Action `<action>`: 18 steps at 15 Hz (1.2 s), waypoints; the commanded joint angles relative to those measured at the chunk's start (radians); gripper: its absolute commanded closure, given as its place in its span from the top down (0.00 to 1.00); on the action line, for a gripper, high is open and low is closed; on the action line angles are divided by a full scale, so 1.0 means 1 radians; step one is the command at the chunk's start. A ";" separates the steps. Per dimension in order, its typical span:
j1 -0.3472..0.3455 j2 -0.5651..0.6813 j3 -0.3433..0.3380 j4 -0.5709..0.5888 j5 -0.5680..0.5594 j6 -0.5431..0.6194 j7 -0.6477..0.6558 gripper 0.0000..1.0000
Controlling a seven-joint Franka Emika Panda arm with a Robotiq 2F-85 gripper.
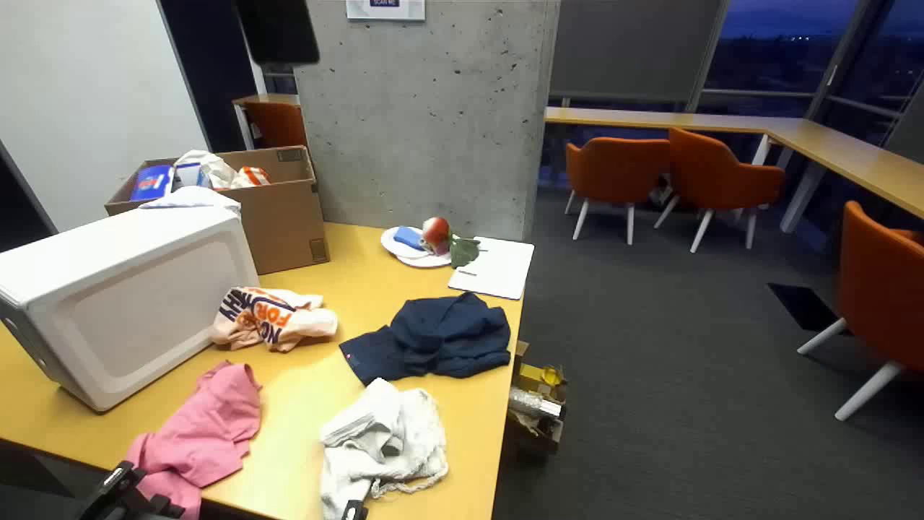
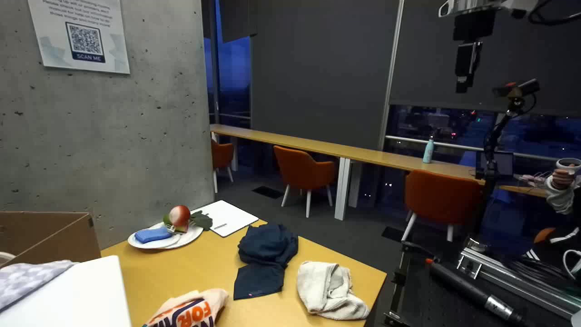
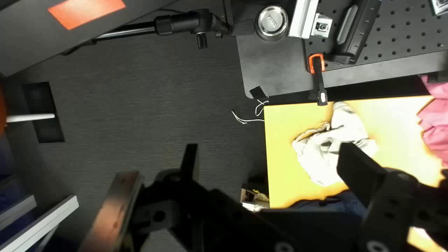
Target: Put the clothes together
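Observation:
Several crumpled clothes lie apart on the yellow table (image 1: 303, 390). A pink cloth (image 1: 198, 433) is at the near left. A cream cloth (image 1: 271, 318) with orange and purple letters lies against a white bin. A navy cloth (image 1: 433, 336) lies near the table's side edge, and a white cloth (image 1: 386, 440) lies close to it, nearer the robot. In an exterior view the navy cloth (image 2: 268, 245) and white cloth (image 2: 329, 290) also show. My gripper (image 3: 268, 147) is open and empty, high above the table's edge and the floor; it also shows in an exterior view (image 2: 463, 86).
The white bin (image 1: 159, 310) stands on the table's left, a light patterned cloth (image 2: 32, 277) on top. Behind it is a full cardboard box (image 1: 281, 224). Plates (image 1: 404, 249) with a sponge and an apple-like item, and a white board (image 1: 498, 271), lie at the back. A black clamp (image 3: 319, 84) juts at the near edge.

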 commanded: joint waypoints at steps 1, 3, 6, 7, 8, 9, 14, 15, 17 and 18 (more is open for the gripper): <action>0.017 -0.001 -0.012 0.004 -0.007 -0.005 0.007 1.00; 0.017 -0.001 -0.012 0.004 -0.007 -0.005 0.007 1.00; 0.017 -0.001 -0.012 0.004 -0.007 -0.005 0.007 1.00; 0.020 0.024 -0.014 0.017 -0.005 0.005 0.006 1.00; 0.028 0.065 -0.020 0.035 0.001 0.041 0.008 1.00; 0.039 0.104 -0.027 0.049 0.005 0.084 -0.004 1.00; 0.101 0.382 -0.039 0.157 0.092 0.389 -0.057 1.00; 0.112 0.443 -0.033 0.187 0.127 0.425 -0.067 1.00; 0.134 0.571 -0.015 0.254 0.218 0.469 -0.095 1.00; 0.141 0.633 -0.002 0.283 0.263 0.494 -0.100 1.00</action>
